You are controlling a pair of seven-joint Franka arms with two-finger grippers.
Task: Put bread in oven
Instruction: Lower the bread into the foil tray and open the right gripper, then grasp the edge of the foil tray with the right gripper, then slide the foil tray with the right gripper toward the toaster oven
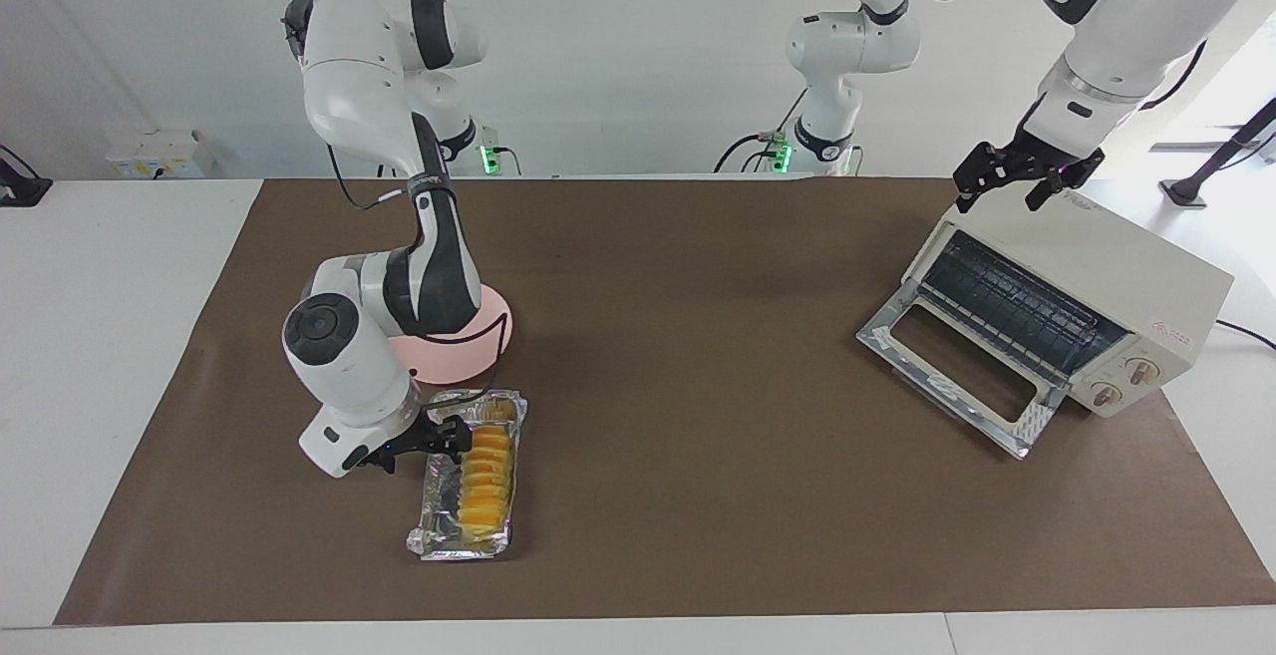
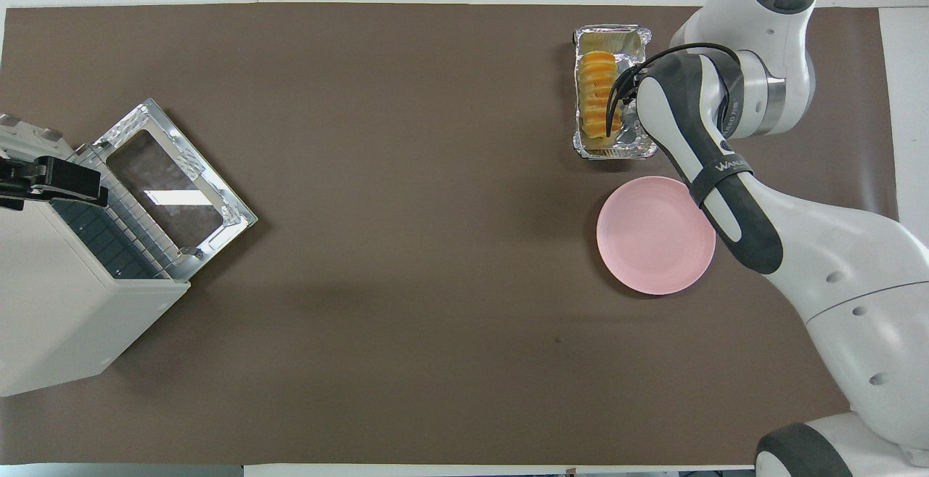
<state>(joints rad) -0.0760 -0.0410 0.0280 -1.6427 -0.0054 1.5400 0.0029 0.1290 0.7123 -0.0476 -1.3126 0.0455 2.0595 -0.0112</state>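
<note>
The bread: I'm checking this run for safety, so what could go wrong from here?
The bread lies in a thin foil tray, and the right gripper is at the tray's edge, so a grab may catch or drag the foil along.

The oven stands at the left arm's end of the table, a long carry where a loose grip could drop the loaf.

The left gripper hovers over the oven's top and might crowd the approach.
</note>
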